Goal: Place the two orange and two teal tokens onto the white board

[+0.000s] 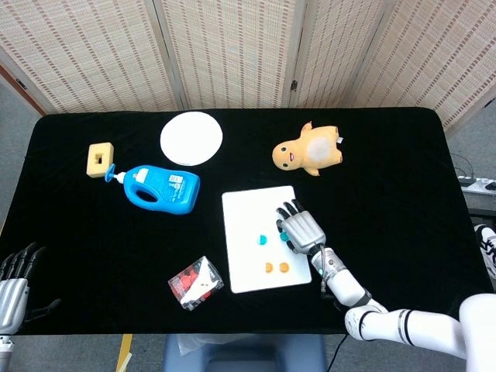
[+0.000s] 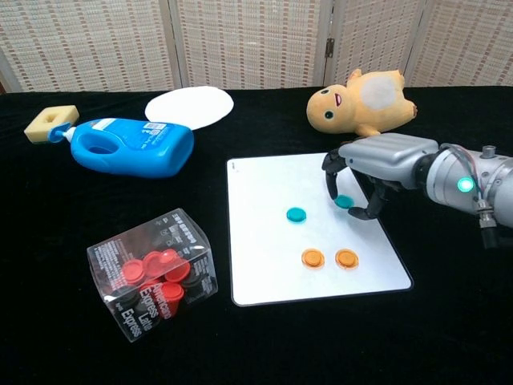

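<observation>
The white board (image 1: pixel 248 209) (image 2: pixel 264 184) lies at the table's middle. On it sit one teal token (image 1: pixel 263 239) (image 2: pixel 296 214) and two orange tokens (image 1: pixel 269 267) (image 1: pixel 284 266) side by side near its front edge (image 2: pixel 313 258) (image 2: pixel 346 257). My right hand (image 1: pixel 301 229) (image 2: pixel 385 160) hovers over the board's right half and pinches a second teal token (image 2: pixel 344 201) between thumb and finger, just above the surface. My left hand (image 1: pixel 14 283) hangs at the table's front left corner with its fingers apart, holding nothing.
A yellow plush toy (image 1: pixel 308 151) lies behind the board. At the back left are a blue bottle (image 1: pixel 159 188) on its side, a white disc (image 1: pixel 191 137) and a yellow sponge block (image 1: pixel 101 159). A clear box of red caps (image 1: pixel 196 283) sits left of the board.
</observation>
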Robot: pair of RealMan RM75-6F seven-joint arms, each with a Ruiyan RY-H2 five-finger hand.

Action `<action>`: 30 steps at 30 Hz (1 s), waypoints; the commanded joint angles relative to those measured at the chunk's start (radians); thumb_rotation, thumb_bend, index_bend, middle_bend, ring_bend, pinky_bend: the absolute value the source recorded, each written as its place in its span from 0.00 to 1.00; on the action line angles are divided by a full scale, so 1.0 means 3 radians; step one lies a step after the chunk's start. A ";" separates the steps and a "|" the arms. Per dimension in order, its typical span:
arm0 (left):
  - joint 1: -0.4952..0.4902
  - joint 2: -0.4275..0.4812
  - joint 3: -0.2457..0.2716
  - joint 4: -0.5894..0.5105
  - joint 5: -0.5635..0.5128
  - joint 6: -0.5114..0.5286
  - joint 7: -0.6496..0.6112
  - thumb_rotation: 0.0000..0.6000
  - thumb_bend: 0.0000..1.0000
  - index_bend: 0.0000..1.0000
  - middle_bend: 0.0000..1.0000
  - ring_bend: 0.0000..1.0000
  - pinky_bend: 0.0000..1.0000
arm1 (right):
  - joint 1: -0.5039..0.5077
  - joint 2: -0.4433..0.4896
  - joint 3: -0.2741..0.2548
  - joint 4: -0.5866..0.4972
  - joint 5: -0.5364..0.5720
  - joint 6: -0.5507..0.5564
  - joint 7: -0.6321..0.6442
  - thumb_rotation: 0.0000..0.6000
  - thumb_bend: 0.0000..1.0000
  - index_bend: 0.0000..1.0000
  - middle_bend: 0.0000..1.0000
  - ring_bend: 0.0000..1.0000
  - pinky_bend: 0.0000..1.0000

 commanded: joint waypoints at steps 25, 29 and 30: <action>0.0002 -0.0039 -0.0007 0.0090 -0.0013 -0.0042 -0.0066 1.00 0.10 0.00 0.00 0.00 0.00 | 0.0238 -0.0206 -0.0127 0.0132 0.0125 0.0138 -0.0072 1.00 0.44 0.45 0.14 0.05 0.00; 0.0000 -0.0050 -0.0009 0.0106 -0.0014 -0.0046 -0.0074 1.00 0.10 0.00 0.00 0.00 0.00 | 0.0249 -0.0202 -0.0145 0.0129 0.0139 0.0158 -0.0086 1.00 0.44 0.44 0.14 0.05 0.00; -0.0001 -0.0053 -0.0009 0.0110 -0.0014 -0.0049 -0.0076 1.00 0.10 0.00 0.00 0.00 0.00 | 0.0253 -0.0202 -0.0148 0.0129 0.0141 0.0162 -0.0090 1.00 0.44 0.44 0.14 0.05 0.00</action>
